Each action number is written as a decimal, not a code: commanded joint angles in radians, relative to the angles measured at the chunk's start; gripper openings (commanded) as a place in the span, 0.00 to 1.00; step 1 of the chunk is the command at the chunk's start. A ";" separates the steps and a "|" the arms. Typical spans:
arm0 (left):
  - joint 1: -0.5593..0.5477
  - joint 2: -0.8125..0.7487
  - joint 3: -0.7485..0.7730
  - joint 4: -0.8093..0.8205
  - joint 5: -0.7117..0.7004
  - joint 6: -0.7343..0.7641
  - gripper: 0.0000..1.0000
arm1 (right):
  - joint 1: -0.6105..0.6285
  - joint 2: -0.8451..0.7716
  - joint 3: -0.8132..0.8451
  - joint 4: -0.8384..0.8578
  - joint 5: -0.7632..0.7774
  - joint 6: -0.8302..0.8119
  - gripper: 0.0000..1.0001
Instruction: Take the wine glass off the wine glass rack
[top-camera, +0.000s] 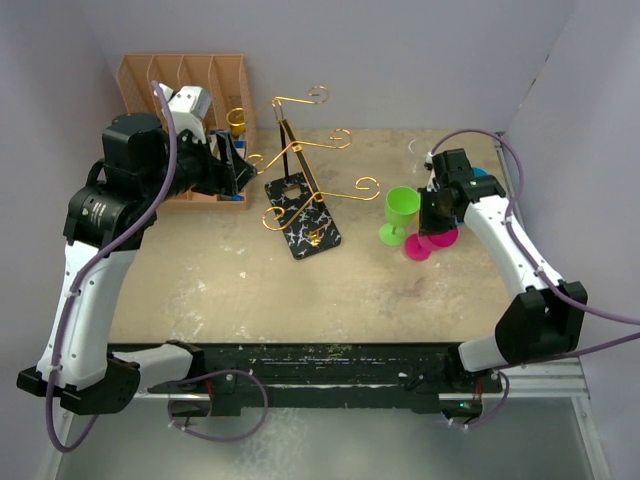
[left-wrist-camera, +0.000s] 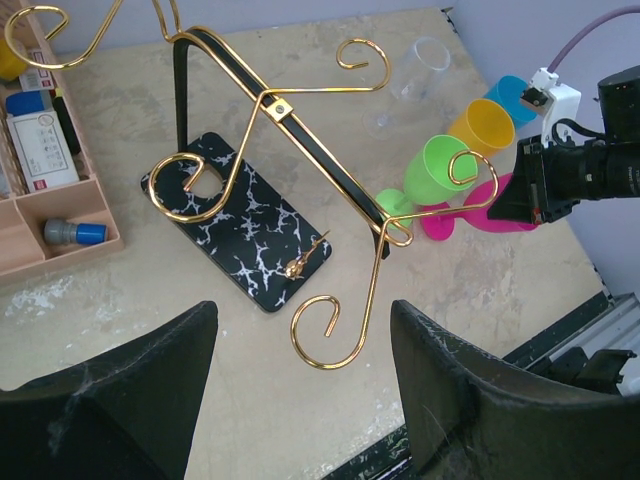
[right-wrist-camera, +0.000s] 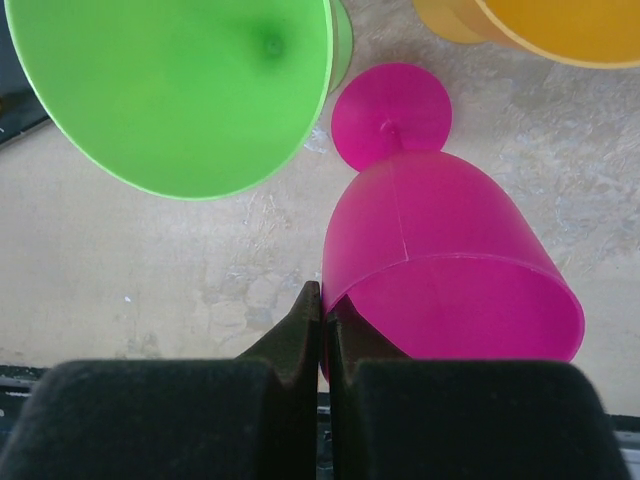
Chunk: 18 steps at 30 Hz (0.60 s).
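**Pink glass down on the table, right gripper shut at its rim**

The right gripper (right-wrist-camera: 322, 300) has its two fingers pressed together, with the tips right against the rim of the pink wine glass (right-wrist-camera: 440, 260). It is not clear whether any of the thin wall is pinched between them. The glass stands tilted on the table (right-wrist-camera: 150, 270), its mouth toward the gripper and its round foot pointing away. Just beside it stands a green glass (right-wrist-camera: 170, 90), upright on its foot. An orange glass (right-wrist-camera: 540, 25) sits just past the pink foot.

The left gripper (left-wrist-camera: 302, 308) is spread wide with nothing between its fingers. It hangs above the table on the left side, looking down at the rack (left-wrist-camera: 285, 110). The rack stands near the middle of the table on its black, white-veined base (left-wrist-camera: 240, 220), and its gold scroll arms reach out to all sides. The pink glass is well apart from the rack, off to the right, with the green glass between the two.

Farther back on the right are a blue glass (left-wrist-camera: 505, 95) and a clear glass (left-wrist-camera: 415, 75). An orange slotted organiser (top-camera: 185, 75) sits at the back left corner, behind the left arm.
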 joint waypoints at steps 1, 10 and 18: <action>-0.011 0.000 0.040 0.019 -0.015 0.026 0.73 | -0.002 -0.001 0.051 0.004 -0.007 -0.026 0.00; -0.013 -0.019 0.022 0.020 -0.035 0.032 0.75 | -0.001 0.009 0.076 0.031 0.087 -0.038 0.16; -0.013 -0.032 -0.002 0.024 -0.031 0.038 0.76 | -0.001 -0.054 0.103 0.035 0.114 -0.035 0.23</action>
